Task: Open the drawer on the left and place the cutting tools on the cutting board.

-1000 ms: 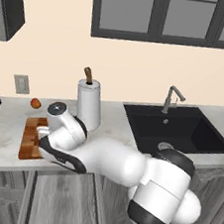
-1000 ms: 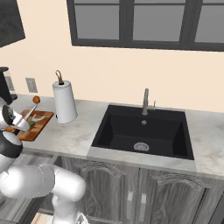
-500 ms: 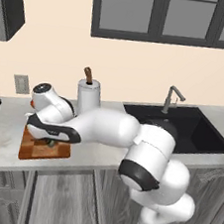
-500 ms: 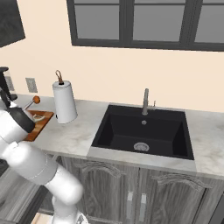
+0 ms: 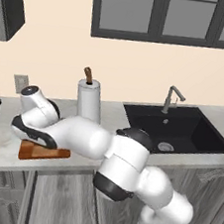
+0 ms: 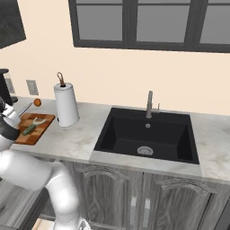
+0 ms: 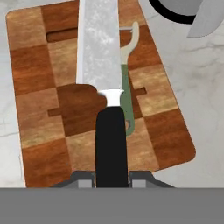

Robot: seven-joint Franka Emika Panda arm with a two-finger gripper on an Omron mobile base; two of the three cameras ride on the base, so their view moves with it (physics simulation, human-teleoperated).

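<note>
In the hand view my gripper (image 7: 111, 177) is shut on the black handle of the knife (image 7: 99, 65). Its silver blade points away from me, over the chequered wooden cutting board (image 7: 35, 109). The green-handled peeler (image 7: 127, 83) lies flat on the board just right of the blade, its pale head at the far end. In the left base view my hand (image 5: 33, 118) hangs low over the cutting board (image 5: 44, 151) and hides most of it. In the right base view the peeler (image 6: 33, 126) rests on the cutting board (image 6: 37, 133). The drawer stands open below the counter edge.
A paper-towel roll (image 5: 89, 101) stands right of the board. The black sink (image 5: 176, 130) and its faucet (image 5: 172, 98) are further right. A dark appliance (image 6: 4, 85) stands at the far left by the wall. A small orange thing (image 6: 37, 102) lies behind the board.
My hand has moved left and back over the cutting board, then drifted left and lower, with the knife still in it. The peeler has stayed on the board.
</note>
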